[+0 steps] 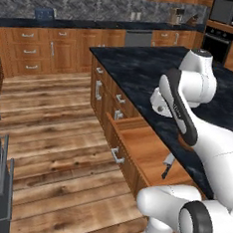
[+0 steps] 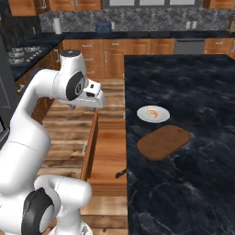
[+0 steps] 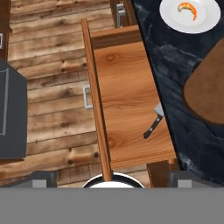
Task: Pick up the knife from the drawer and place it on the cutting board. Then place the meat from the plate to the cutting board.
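Drawer (image 3: pixel 127 100) pulled out from under the dark marble island counter (image 2: pixel 193 92), silver bar handle on its front panel. Knife (image 3: pixel 153 122) lying flat on the drawer floor, close against the counter-side edge and nearer one end wall, black handle pointing toward the front panel, blade partly tucked under the counter lip. Cutting board (image 2: pixel 163 142) flat on the counter near the drawer-side edge, bare. Plate (image 2: pixel 153 114) just beside the board, apart from it, carrying the meat (image 2: pixel 153 112) near its centre. Gripper (image 2: pixel 94 109) poised high above the drawer, jaws spread wide, holding nothing.
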